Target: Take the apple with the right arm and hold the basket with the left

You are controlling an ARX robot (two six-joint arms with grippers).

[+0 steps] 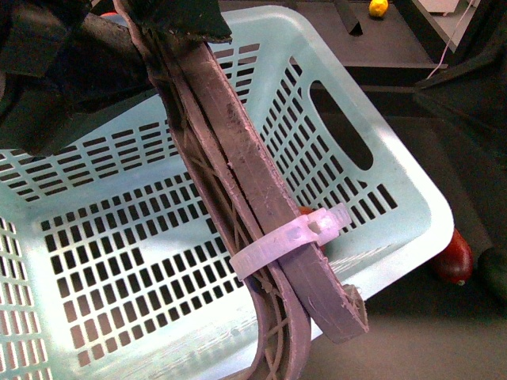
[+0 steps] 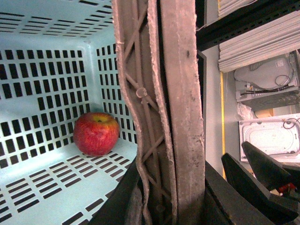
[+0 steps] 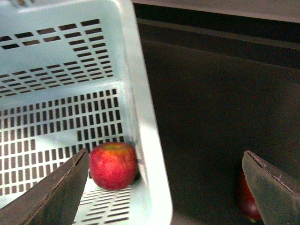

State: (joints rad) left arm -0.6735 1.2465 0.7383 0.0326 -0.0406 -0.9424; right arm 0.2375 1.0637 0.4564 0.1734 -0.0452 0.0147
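Left gripper (image 2: 171,166): I see its dark fingers pressed against both sides of the brown ribbed handle (image 2: 173,93), pinching it firmly.
Handle: swung across the basket in the front view, with a white zip tie (image 1: 289,237) wrapped around it near its lower bend.
Basket (image 1: 396,198): pale turquoise with slotted walls; it appears tilted in my front view, and a cut-out hand hole shows in the right wall.
Apple (image 3: 113,165): inside the basket, resting on the slotted floor in a corner and touching the wall.
Apple, front view: a sliver of red behind the handle, just above the zip tie, is probably the apple, but I cannot be sure.
Right gripper (image 3: 165,154): fingers spread wide and holding nothing. One finger hangs over the basket interior just beside the apple, the other over the dark table (image 3: 211,103) outside the rim.
Red-orange fruit (image 1: 454,257): on the table just outside the basket.
Dark green fruit (image 1: 495,273): beside the red-orange fruit.
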